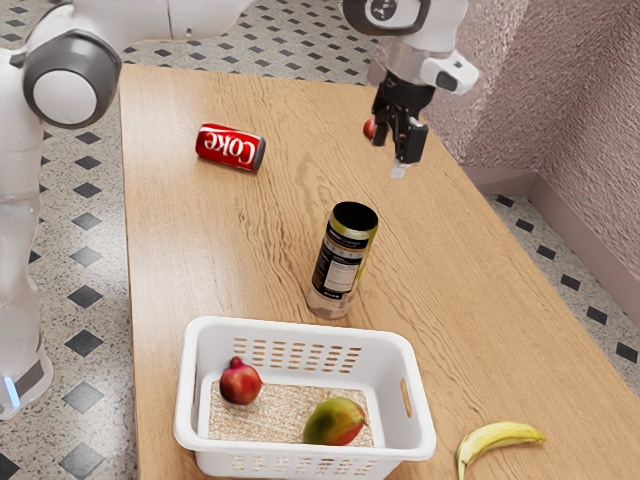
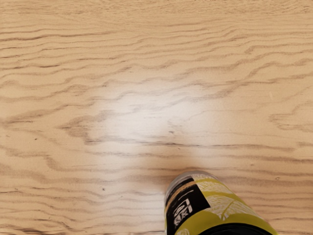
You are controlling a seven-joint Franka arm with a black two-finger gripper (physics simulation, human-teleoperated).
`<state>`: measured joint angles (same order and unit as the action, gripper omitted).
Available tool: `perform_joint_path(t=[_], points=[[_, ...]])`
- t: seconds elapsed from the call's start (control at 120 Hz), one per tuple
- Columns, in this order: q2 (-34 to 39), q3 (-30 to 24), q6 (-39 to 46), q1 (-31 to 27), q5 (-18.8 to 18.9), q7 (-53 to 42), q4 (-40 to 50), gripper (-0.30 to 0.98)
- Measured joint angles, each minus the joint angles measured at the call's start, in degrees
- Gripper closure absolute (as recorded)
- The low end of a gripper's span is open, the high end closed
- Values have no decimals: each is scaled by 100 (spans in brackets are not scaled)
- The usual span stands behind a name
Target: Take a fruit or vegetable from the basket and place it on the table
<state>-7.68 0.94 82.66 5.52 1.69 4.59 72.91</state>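
Fingers (image 1: 394, 148) are open and empty from what I can see, held up over the table (image 1: 235, 260) and pointing down. Makes sense to me: no fruit picked yet, and that height should help when it has to get over the basket's (image 1: 188, 385) walls. The can (image 1: 342, 262) stands upright between the fingers and the basket, so I'd go over or around it, cos a low sweep could knock it flying. The Coke (image 1: 230, 147) is on its side and might roll if bumped, but it's off that path.

Now the fruit. Two candidates sit on the basket floor: the pomegranate (image 1: 240, 382) toward the exterior view's left, and the mango (image 1: 335, 422) toward its right, close to the near wall. Both are well apart from the fingers and lower down, past the can. Either fits the task. There's a gap between them, so coming straight down on one looks doable; I'd guess the rounder pomegranate is the easier grab, though the wall's near it too. The banana (image 1: 497, 437) is outside on the table, so it doesn't count imo.
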Motion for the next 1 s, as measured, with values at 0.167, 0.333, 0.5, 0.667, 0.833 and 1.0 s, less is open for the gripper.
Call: perform_joint_path(t=[0.167,0.333,0.5,0.667,0.833,1.0], points=[[8,65,178,284,510,323,180,0],[136,27,282,676,613,379,245,0],[-22,-887,358,611,39,-156,130,0],[-227,-1258,391,1255,-369,-535,342,0],[162,-1256,511,1861,-537,-859,1170,0],[184,-1248,635,1803,-565,-739,1284,0]])
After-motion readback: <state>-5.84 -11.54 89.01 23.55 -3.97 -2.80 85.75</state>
